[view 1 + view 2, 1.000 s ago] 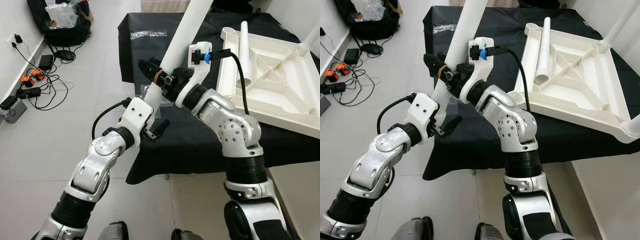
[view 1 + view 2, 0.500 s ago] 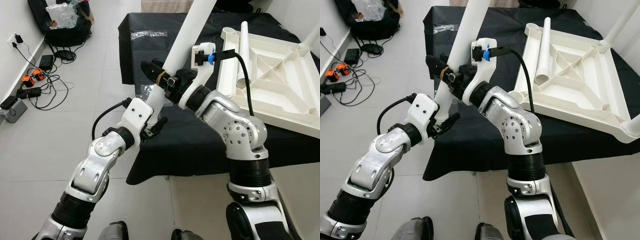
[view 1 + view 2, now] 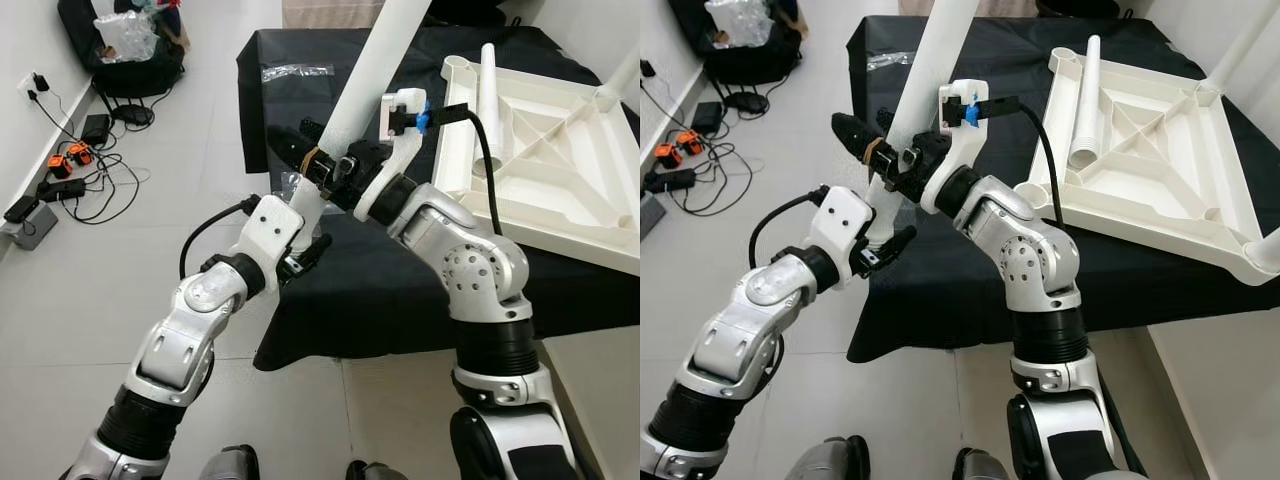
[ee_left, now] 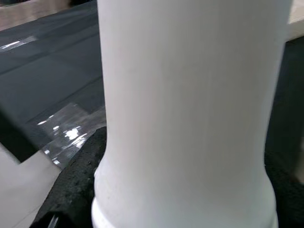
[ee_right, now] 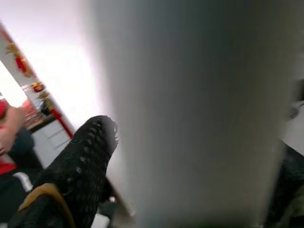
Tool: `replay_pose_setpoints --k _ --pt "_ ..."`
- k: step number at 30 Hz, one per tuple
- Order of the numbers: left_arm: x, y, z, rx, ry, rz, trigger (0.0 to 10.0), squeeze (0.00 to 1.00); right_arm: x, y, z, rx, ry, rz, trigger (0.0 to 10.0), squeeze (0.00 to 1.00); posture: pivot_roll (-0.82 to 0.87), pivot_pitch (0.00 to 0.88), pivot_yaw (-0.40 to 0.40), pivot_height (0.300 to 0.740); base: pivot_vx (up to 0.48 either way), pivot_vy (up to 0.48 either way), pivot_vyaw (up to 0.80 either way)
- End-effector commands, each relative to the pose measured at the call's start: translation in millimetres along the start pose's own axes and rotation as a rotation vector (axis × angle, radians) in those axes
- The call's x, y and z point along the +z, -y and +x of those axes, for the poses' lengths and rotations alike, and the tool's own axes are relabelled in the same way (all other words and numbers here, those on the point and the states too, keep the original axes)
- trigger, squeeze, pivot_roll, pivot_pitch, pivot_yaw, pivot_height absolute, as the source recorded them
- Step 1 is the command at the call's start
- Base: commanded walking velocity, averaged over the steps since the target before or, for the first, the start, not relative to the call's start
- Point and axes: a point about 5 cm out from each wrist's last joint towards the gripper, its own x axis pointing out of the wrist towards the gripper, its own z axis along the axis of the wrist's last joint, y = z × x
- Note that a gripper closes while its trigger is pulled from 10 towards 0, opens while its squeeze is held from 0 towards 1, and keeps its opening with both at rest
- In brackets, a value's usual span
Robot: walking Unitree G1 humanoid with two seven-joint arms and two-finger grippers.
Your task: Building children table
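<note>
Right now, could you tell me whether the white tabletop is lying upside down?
Upside down: the white tabletop rests on the black cloth with its ribbed underside and corner sockets facing up.

No text can be read.

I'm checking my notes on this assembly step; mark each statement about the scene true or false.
1. Both end effectors grip the same white table leg. True: the left end effector holds its lower end, the right end effector clamps it higher up.
2. The white tabletop lies upside down on the black cloth. True: its ribbed underside faces up.
3. The held leg is already seated in a corner socket of the tabletop. False: it is tilted in the air, apart from the tabletop.
4. Another leg lies loose on the tabletop. True.
5. The floor beside the table is carpeted. False: it is pale tile, with cables lying there.
</note>
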Motion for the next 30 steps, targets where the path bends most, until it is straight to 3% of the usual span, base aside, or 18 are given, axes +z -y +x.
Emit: replay_pose_setpoints --k 1,4,14,16,19,23,27,30 --pt "2 3.6 -5.7 -0.062 0.010 -0.014 10.0 0.00 1 -0.7 -3.0 0.057 0.000 0.024 10.0 0.00 0.05 0.132 -0.028 0.740 0.000 0.000 0.00" --pt "0 -1.1 -21.4 -0.153 -0.026 -0.066 10.0 0.00 3 7.8 -12.2 0.144 -0.020 0.017 10.0 0.00 0.06 0.136 -0.027 0.740 0.000 0.000 0.00" --pt "-8 4.0 -46.5 -0.274 -0.107 -0.181 10.0 0.00 9 12.1 -17.1 0.265 -0.017 0.075 10.0 0.00 0.07 0.141 -0.019 0.740 0.000 0.000 0.00" --pt "-8 4.5 -48.0 -0.279 -0.108 -0.191 10.0 0.00 9 10.8 -17.8 0.285 -0.016 0.084 10.0 0.00 0.07 0.141 -0.019 0.740 0.000 0.000 0.00" --pt "0 10.0 -48.2 -0.313 -0.060 -0.307 10.0 0.00 6 0.4 -25.5 0.416 -0.028 0.117 10.0 0.00 0.07 0.145 -0.019 0.740 0.000 0.000 0.00" --pt "3 12.8 -47.7 -0.336 -0.045 -0.340 10.0 0.00 4 -2.9 -27.6 0.460 -0.034 0.127 10.0 0.00 0.07 0.145 -0.019 0.740 0.000 0.000 0.00" --pt "10 24.3 -46.3 -0.467 -0.010 -0.484 10.0 0.00 -4 -11.8 -24.6 0.527 -0.050 0.173 10.0 0.00 0.06 0.145 -0.015 0.740 0.000 0.000 0.00" --pt "7 28.5 -51.1 -0.527 -0.036 -0.523 10.0 0.00 -8 -13.4 -19.9 0.533 -0.058 0.181 10.0 0.00 0.07 0.145 -0.013 0.740 0.000 0.000 0.00"
